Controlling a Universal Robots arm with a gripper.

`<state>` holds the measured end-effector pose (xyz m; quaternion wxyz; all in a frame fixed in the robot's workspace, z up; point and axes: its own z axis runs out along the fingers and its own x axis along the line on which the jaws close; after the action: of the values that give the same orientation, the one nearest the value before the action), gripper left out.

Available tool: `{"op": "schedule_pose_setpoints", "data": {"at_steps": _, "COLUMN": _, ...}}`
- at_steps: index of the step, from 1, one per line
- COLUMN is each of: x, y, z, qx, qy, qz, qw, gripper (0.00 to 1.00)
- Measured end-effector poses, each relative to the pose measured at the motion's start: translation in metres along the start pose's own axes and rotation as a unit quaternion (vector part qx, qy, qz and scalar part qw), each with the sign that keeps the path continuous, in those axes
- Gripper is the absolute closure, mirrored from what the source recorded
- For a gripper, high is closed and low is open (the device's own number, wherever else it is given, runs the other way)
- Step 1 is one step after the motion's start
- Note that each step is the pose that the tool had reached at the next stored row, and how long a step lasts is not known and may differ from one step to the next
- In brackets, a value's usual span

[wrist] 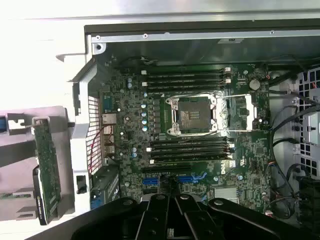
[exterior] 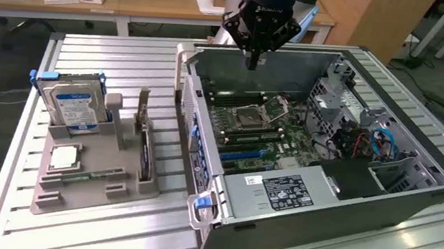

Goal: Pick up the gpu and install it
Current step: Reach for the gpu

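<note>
The gpu (exterior: 145,145) stands on edge in a slot of the grey holder (exterior: 87,194), at the exterior view's left of the open computer case (exterior: 376,198). From the wrist camera it appears as a thin green card (wrist: 47,167) with a dark cooler on one face. My gripper (exterior: 251,64) hangs above the far end of the case, over the motherboard (exterior: 266,131), well apart from the gpu. Its fingers (wrist: 165,212) are shut together and hold nothing. Blue expansion slots (wrist: 186,178) lie on the motherboard just under the fingertips.
A silver hard drive with a blue label (exterior: 74,107) stands at the holder's far end, and a processor chip (exterior: 64,158) and a slim memory stick (exterior: 80,177) lie on it. The case also contains a processor socket (wrist: 192,116), a power supply (exterior: 280,191) and cables (exterior: 377,144).
</note>
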<state>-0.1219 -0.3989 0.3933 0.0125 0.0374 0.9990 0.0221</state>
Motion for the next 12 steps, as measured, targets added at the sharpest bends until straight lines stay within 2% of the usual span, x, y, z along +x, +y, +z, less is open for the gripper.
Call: {"op": "schedule_pose_setpoints", "data": {"at_steps": 12, "x": 0.0027, "y": -0.0002, "z": -0.0001, "qx": 0.0000, "qy": 0.0000, "qz": 0.000, "qw": 1.0000, "gripper": 0.90}}
